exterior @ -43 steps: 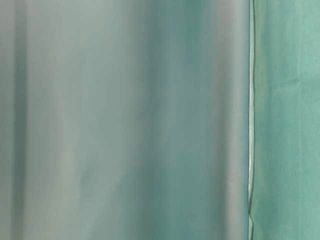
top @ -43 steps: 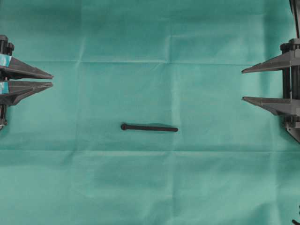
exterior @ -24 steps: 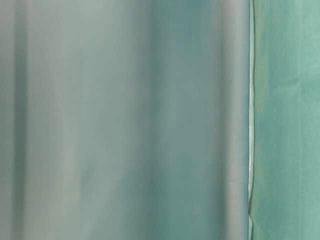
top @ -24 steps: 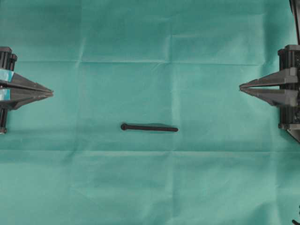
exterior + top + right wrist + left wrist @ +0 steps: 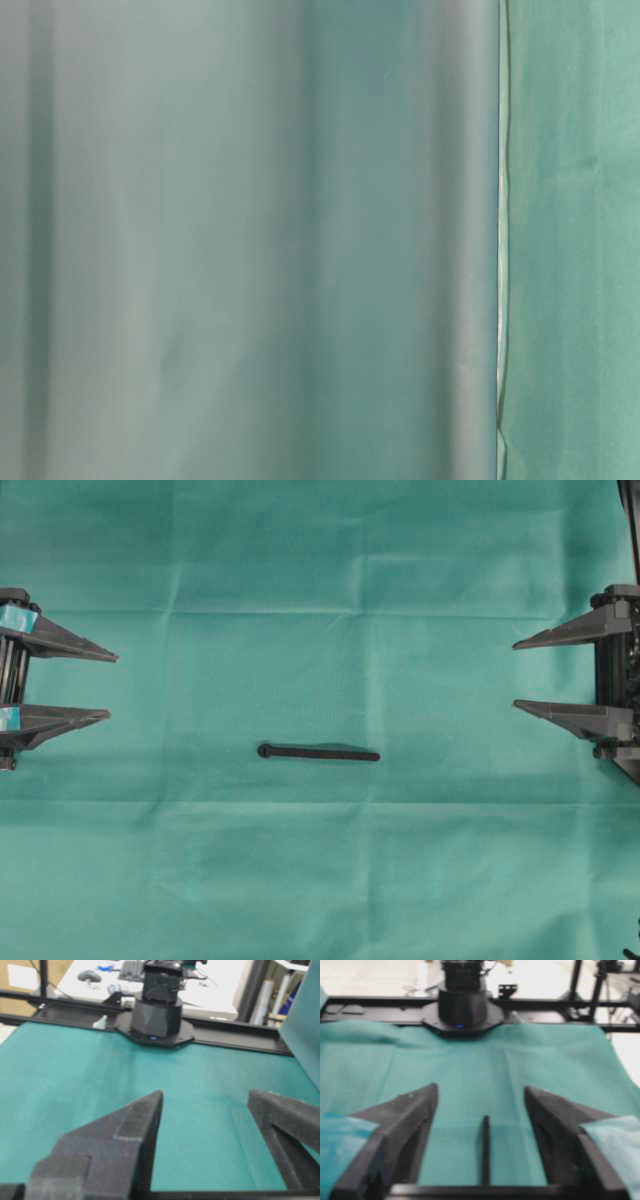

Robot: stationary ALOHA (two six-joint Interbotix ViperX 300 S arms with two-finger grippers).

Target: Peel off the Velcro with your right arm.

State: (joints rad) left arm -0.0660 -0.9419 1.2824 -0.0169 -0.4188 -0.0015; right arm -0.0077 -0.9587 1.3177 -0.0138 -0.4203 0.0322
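You're seeing creased green cloth [image 5: 450, 870] covering table; Velcro [image 5: 318, 752] lying flat midway between left gripper [image 5: 112, 686] and right gripper [image 5: 514, 674].

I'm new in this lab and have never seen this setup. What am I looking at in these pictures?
Two robot arms face each other across a table under a green cloth. From overhead, the left gripper, with teal tape, and the plain right gripper sit at opposite edges, jaws open, holding nothing. Between them lies a thin black Velcro strip, untouched. Two pictures come from cameras on the arms' wrists, looking out between their own jaws. The table-level picture shows only blurred green cloth.
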